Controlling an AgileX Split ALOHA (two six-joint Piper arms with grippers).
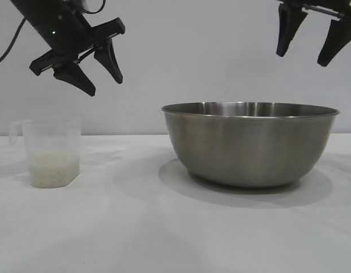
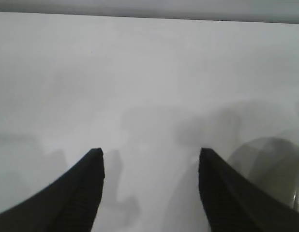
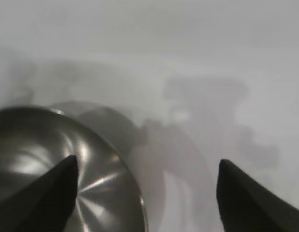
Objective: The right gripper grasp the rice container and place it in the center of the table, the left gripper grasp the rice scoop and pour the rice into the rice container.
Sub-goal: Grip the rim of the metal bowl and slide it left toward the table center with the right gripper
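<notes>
Standing on the desk: two task things and two raised grippers, told line by line.

Rice container (image 1: 250,145): a large round steel bowl, upright on the desk, right of the middle in the exterior view. Nothing touches it. The right wrist view looks down on its shiny inside (image 3: 67,164).

Rice scoop (image 1: 50,151): a small clear plastic cup with a loop handle, upright on the desk at the far left of the exterior view, well apart from the bowl.

Rice (image 1: 53,168): a pale mass of white grains filling the lower part of the scoop.

Right gripper (image 1: 313,42): in the air above the right side of the bowl, pointing down, clear of the rim. Its jaws are spread and hold nothing.

Left gripper (image 1: 103,79): in the air above and a little right of the scoop, tilted downward. Its jaws are spread and hold nothing.

Desk (image 1: 136,227): plain white, carrying soft shadows under the bowl.
</notes>
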